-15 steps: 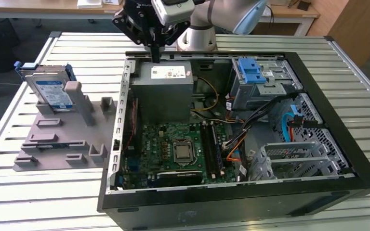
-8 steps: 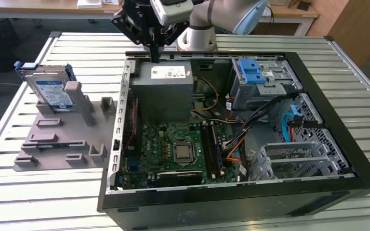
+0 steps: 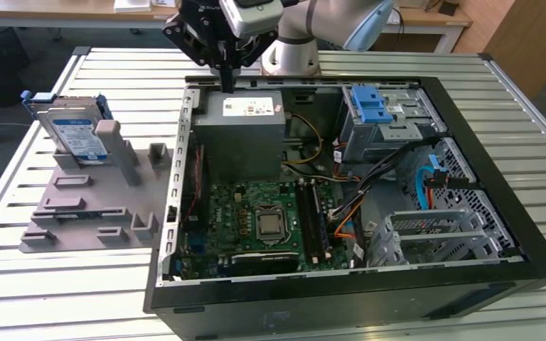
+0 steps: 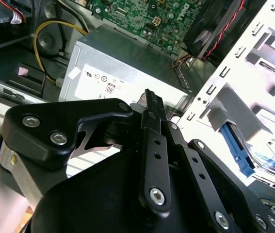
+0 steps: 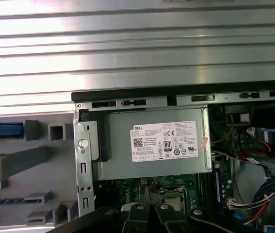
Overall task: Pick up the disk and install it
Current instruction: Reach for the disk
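We see one disk (image 3: 72,135) standing on edge in the one grey fixture (image 3: 74,213), on the surface (image 3: 26,298) beside the open computer case (image 3: 349,305), probably so its sides are free for grasping. The one gripper (image 3: 225,84) hangs above the case's power supply (image 3: 239,142), jaws together on nothing.

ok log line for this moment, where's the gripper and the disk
gripper: shut, empty, above power supply | disk: upright in grey fixture, exterior view's left | pick: not yet done

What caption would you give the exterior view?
Robot hand above open black computer case; silver-grey hard drive stands in grey rack.
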`<state>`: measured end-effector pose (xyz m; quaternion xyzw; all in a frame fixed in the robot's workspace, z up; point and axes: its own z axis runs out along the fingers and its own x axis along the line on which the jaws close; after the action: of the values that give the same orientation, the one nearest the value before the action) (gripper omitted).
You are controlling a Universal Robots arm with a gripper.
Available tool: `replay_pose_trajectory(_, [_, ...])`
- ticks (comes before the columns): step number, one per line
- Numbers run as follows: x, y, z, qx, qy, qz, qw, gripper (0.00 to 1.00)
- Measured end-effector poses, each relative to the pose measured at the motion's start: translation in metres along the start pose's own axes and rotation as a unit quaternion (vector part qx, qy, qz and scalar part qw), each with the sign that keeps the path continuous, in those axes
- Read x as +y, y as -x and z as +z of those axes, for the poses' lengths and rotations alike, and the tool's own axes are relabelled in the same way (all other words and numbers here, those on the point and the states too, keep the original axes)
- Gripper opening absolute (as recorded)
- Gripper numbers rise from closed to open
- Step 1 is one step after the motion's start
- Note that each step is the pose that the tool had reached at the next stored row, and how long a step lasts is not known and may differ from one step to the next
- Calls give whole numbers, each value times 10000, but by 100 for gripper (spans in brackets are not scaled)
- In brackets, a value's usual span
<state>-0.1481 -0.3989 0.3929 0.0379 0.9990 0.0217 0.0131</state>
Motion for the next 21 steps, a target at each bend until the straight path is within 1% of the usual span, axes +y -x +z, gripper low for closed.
replay_pose_trajectory(6, [-1,-14,-1,0,0,0,10000,11])
replay_pose_trajectory(7, [-7,-91,-3,0,0,0,10000,11])
replay_pose_trajectory(16, [-9,-113,-3,0,0,0,10000,11])
replay_pose_trajectory(17, [-13,-178,-5,0,0,0,10000,11])
replay_pose_trajectory(18, [-15,-206,-6,0,0,0,10000,11])
replay_pose_trajectory(21, [-16,-211,-6,0,0,0,10000,11])
